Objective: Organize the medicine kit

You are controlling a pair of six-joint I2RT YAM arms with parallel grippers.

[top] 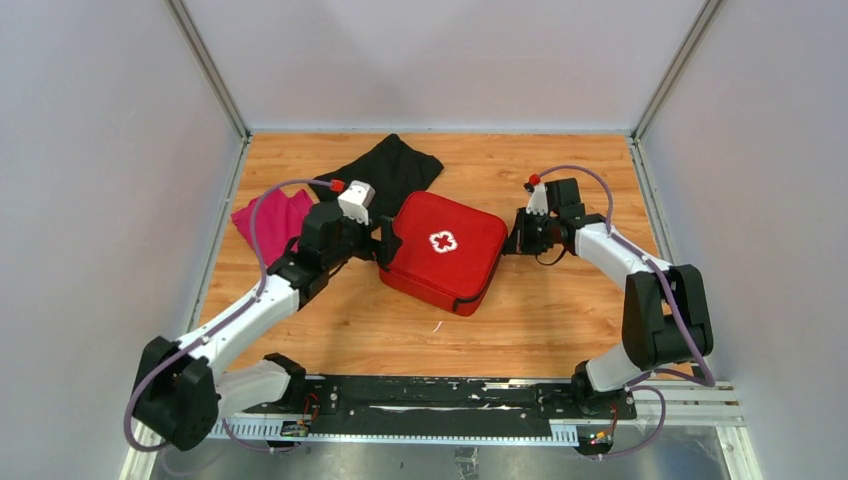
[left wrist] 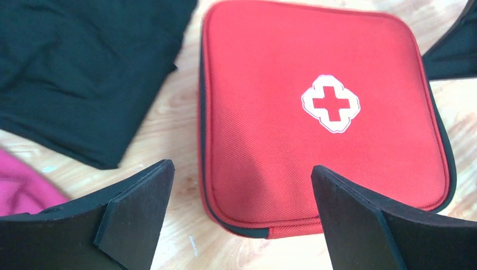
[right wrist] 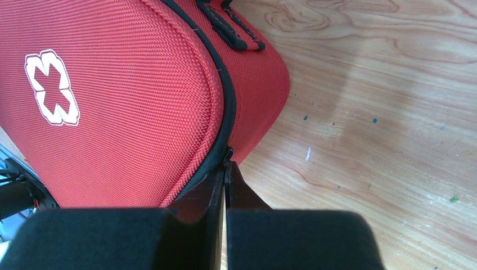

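The medicine kit (top: pixel 444 251) lies flat in the middle of the worktop (top: pixel 540 325), lid down and white cross up. The zip looks closed wherever it shows, so I judge that little beyond a last stretch of zipping is left. The right end effector (right wrist: pixel 226 169) is pinched tight at the zip seam. The left end effector (left wrist: pixel 241 169) gapes wide at the kit's left edge, holding nothing. A black cloth (top: pixel 390 165) and a magenta cloth (top: pixel 268 215) lie outside the kit.

Showing coarse, matt woven fabric across the medicine kit (right wrist: pixel 129 101); showing smooth, faintly glossy grained wood on the table (right wrist: pixel 382 79); looking soft and matt in the black cloth (left wrist: pixel 73 73).
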